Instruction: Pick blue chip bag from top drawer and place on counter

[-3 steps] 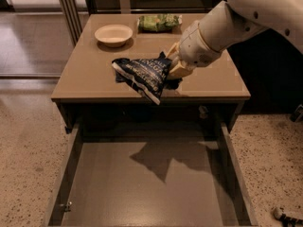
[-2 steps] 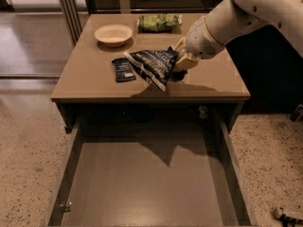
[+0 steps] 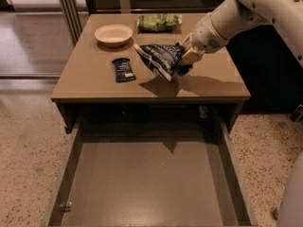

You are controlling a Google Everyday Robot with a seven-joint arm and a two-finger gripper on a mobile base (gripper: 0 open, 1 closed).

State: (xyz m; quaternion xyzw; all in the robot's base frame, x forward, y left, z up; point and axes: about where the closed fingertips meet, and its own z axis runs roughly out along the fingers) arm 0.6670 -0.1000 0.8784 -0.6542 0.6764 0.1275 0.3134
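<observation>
One bag held over the counter, not yet set down.
Top drawer stands pulled out; above the counter the blue chip bag hangs tilted, the gripper clenched on its right edge, likely for lowering near the snack bar wrapper.

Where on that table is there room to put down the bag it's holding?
The gripper holds the blue chip bag over the counter. Bare patches: the right front, under and beside the bag, and the left front corner beside the snack wrapper. The back is crowded by the bowl and green bag.
</observation>
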